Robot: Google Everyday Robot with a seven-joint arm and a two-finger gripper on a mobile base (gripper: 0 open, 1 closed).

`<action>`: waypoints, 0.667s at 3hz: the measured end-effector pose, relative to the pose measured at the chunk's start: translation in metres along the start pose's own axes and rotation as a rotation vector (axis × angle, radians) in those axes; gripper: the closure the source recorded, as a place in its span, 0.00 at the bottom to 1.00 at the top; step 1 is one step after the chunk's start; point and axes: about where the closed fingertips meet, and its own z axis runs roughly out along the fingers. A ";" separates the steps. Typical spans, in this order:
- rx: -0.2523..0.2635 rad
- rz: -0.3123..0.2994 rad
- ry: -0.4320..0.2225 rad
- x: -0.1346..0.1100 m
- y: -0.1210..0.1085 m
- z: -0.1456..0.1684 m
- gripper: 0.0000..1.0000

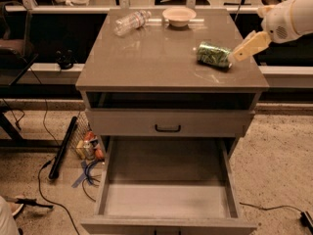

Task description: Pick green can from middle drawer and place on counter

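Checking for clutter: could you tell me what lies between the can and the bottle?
Camera view: only bare counter between can and bottle; the gripper is close beside the can.

Robotics test lab: lone grey wood-grain drawer cabinet (pixel 168 124), loose black floor cables (pixel 40 187), cream robot gripper (pixel 238 54) above the right of the taupe counter (pixel 146 58).
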 end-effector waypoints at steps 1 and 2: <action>0.048 -0.031 -0.015 -0.011 0.008 -0.026 0.00; 0.097 -0.059 -0.028 -0.021 0.016 -0.050 0.00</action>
